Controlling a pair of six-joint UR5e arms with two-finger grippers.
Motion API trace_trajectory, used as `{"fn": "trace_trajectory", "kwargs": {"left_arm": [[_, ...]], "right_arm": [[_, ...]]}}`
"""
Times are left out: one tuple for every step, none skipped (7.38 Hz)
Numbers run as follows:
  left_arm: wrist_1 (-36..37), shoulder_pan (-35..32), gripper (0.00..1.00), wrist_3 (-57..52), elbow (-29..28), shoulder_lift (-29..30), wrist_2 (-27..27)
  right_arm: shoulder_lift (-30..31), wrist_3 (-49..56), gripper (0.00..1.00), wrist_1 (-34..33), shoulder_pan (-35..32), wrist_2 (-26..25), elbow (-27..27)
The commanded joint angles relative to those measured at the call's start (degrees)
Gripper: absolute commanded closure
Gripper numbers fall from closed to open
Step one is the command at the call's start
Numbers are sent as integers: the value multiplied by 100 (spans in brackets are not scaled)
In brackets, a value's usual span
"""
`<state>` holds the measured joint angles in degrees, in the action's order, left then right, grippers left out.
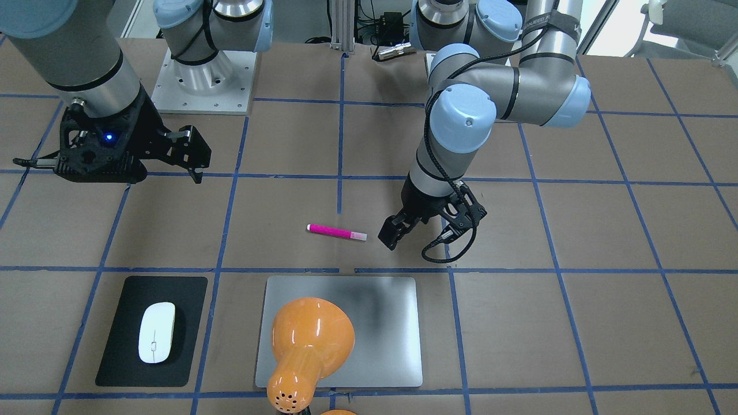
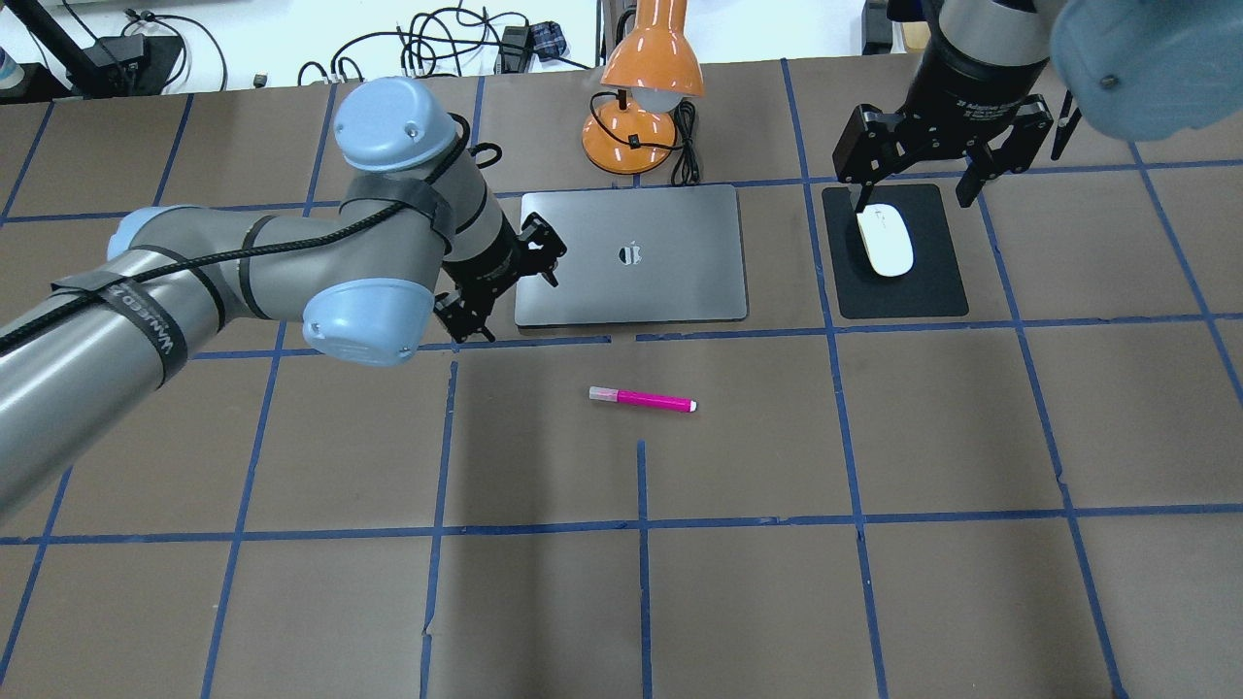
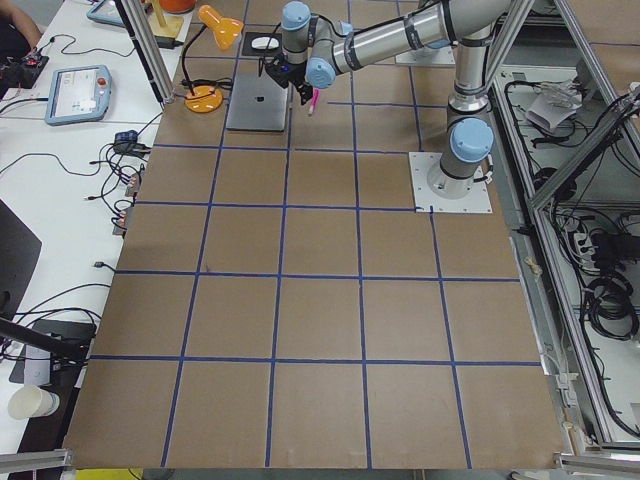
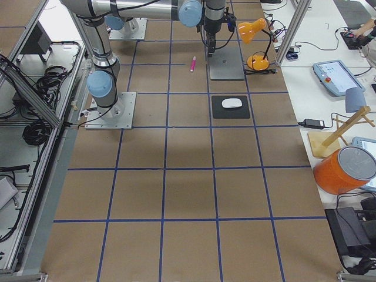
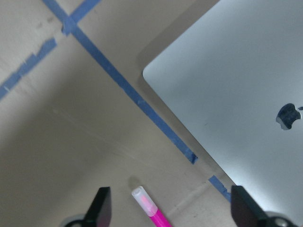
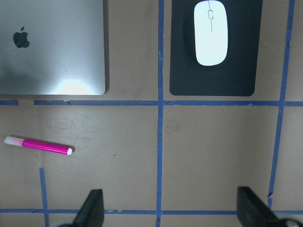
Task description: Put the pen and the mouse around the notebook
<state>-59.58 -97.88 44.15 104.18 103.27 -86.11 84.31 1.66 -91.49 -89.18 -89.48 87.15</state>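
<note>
The pink pen (image 1: pixel 336 232) (image 2: pixel 642 399) lies flat on the brown table, on the robot's side of the silver notebook (image 1: pixel 386 323) (image 2: pixel 680 277) and apart from it. The white mouse (image 1: pixel 156 332) (image 2: pixel 885 241) rests on a black mat (image 2: pixel 932 286) to the notebook's right in the overhead view. My left gripper (image 2: pixel 520 311) (image 5: pixel 171 208) hangs open and empty by the notebook's near left corner, with the pen's pale cap end (image 5: pixel 142 198) between its fingers in the wrist view. My right gripper (image 2: pixel 915 199) (image 6: pixel 171 210) is open and empty, high above the table near the mat.
An orange desk lamp (image 1: pixel 311 340) (image 2: pixel 649 68) stands behind the notebook, its shade covering part of the notebook in the front view. Its cable (image 2: pixel 685 136) lies by the lamp base. Blue tape lines cross the table. Bare table lies between the notebook and the mat.
</note>
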Motion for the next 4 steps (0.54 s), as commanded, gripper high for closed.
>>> {"fn": "trace_trajectory", "kwargs": {"left_arm": [[-1304, 591, 0, -2016, -597, -333, -205], [-2067, 951, 0, -2782, -1010, -386, -205], [-2571, 1163, 0, -3677, -1336, -456, -205], [-3072, 1174, 0, -3860, -1469, -544, -239]], "right_arm": [[6, 27, 0, 0, -3, 1, 3], [15, 18, 0, 0, -3, 1, 3], [15, 27, 0, 0, -3, 1, 3], [24, -17, 0, 0, -12, 1, 3]]}}
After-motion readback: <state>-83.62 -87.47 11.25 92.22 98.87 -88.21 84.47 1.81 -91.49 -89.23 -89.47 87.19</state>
